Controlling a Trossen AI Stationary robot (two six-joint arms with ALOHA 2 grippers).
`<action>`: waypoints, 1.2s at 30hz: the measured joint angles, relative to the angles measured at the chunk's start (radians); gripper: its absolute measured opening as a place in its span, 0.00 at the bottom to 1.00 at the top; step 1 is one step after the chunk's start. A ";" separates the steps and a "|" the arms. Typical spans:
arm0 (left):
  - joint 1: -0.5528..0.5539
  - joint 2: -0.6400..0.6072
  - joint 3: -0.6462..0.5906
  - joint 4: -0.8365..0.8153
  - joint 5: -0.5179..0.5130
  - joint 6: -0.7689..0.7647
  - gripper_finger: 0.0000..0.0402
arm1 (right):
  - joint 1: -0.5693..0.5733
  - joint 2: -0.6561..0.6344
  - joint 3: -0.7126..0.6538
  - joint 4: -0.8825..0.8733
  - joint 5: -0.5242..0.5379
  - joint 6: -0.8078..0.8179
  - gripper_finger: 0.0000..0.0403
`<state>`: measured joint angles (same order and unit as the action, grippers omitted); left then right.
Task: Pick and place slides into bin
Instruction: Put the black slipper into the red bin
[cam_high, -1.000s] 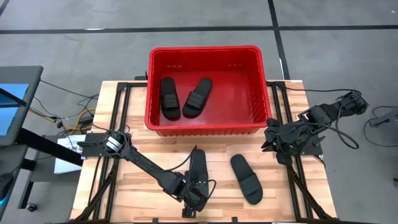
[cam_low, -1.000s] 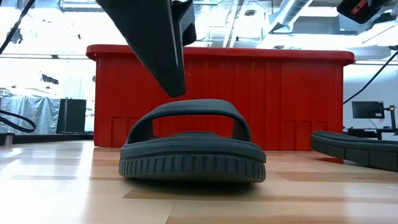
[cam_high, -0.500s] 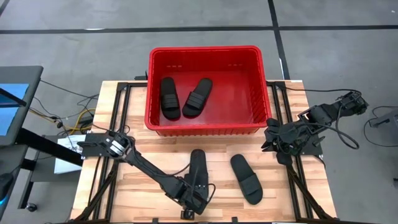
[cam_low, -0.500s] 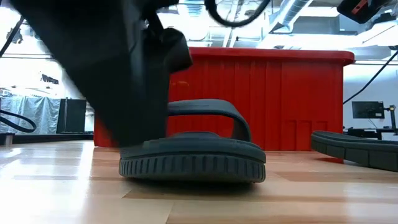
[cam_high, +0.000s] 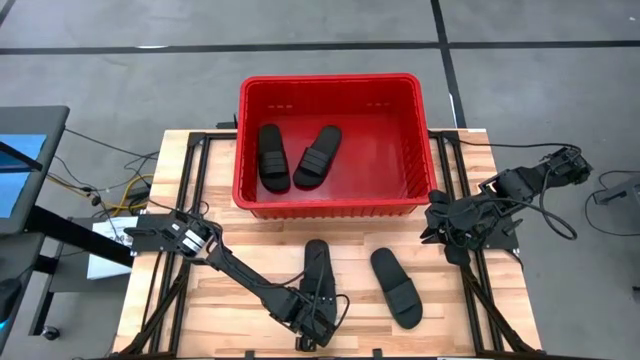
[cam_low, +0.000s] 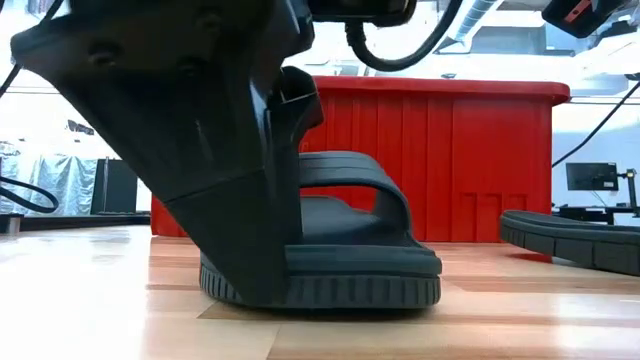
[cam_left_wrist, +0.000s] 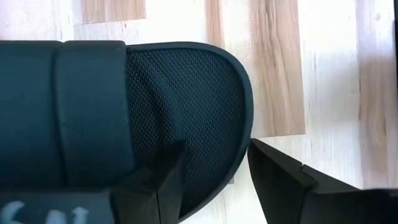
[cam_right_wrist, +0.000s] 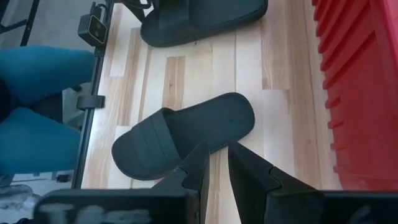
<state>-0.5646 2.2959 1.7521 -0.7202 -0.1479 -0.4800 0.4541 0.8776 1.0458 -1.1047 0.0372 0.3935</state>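
Two black slides (cam_high: 273, 157) (cam_high: 318, 155) lie inside the red bin (cam_high: 332, 83) at the table's far side. Two more rest sole-down on the wooden table: one (cam_high: 318, 268) near the middle and one (cam_high: 397, 288) to its right. My left gripper (cam_high: 315, 322) is open and points steeply down over the near end of the middle slide (cam_left_wrist: 186, 93). My right gripper (cam_right_wrist: 217, 158) hangs above the table's right side, beyond the right slide (cam_right_wrist: 180, 140). Its fingers are a narrow gap apart with nothing between them. My left gripper straddles the rim of the sole at the slide's near end, coming from above. One finger (cam_left_wrist: 155, 186) stands on the mesh footbed (cam_left_wrist: 193, 124) just short of the strap. The other (cam_left_wrist: 280, 180) stands outside the rim and reaches down beside the sole (cam_low: 250, 270). The slide lies flat on the table.
Black frame rails (cam_high: 190, 200) run along the table's left and right sides. Bare wood (cam_high: 240, 240) lies between the bin and the two slides. A person's blue-clad legs (cam_right_wrist: 37, 112) show beyond the table's near edge.
My left gripper has come down onto the near end of the middle slide, its fingers the same distance apart. The slide has shifted a little on the table under it. The right arm has kept still.
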 joint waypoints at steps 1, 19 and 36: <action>0.000 0.004 0.001 0.000 0.000 -0.003 0.41 | 0.000 0.000 0.000 0.000 0.000 0.000 0.13; -0.018 0.021 0.053 -0.041 -0.032 -0.083 0.01 | 0.000 0.000 0.000 -0.002 0.000 0.000 0.13; -0.077 0.031 0.475 -0.427 -0.119 -0.103 0.00 | 0.000 0.000 0.000 -0.011 0.000 0.000 0.13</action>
<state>-0.6415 2.3264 2.2270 -1.1472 -0.2670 -0.5825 0.4541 0.8772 1.0458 -1.1152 0.0372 0.3935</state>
